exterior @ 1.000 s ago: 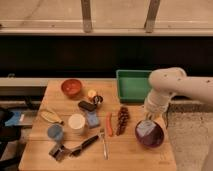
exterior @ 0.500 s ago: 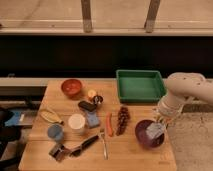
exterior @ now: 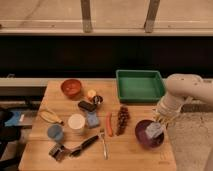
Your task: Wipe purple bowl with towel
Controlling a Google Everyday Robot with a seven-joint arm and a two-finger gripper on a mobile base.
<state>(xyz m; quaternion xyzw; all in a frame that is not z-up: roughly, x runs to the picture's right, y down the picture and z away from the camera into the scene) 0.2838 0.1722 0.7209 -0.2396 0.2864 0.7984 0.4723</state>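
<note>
Purple bowl [exterior: 142, 136] holds towel [exterior: 154, 131], gripper [exterior: 159, 122] pinching it there.

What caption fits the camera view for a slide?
Gripper shut on the towel, holding it inside the purple bowl at the front-right corner of the wooden table.

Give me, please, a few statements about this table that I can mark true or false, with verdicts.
1. The towel lies in the purple bowl. True.
2. The hand hangs over the green tray. False: it is over the purple bowl, shut on the towel; the green tray stands behind.
3. The orange-red bowl touches the purple bowl. False: the orange-red bowl stands far off, towards the far left of the table.
4. The grapes lie between the carrot and the purple bowl. True.
</note>
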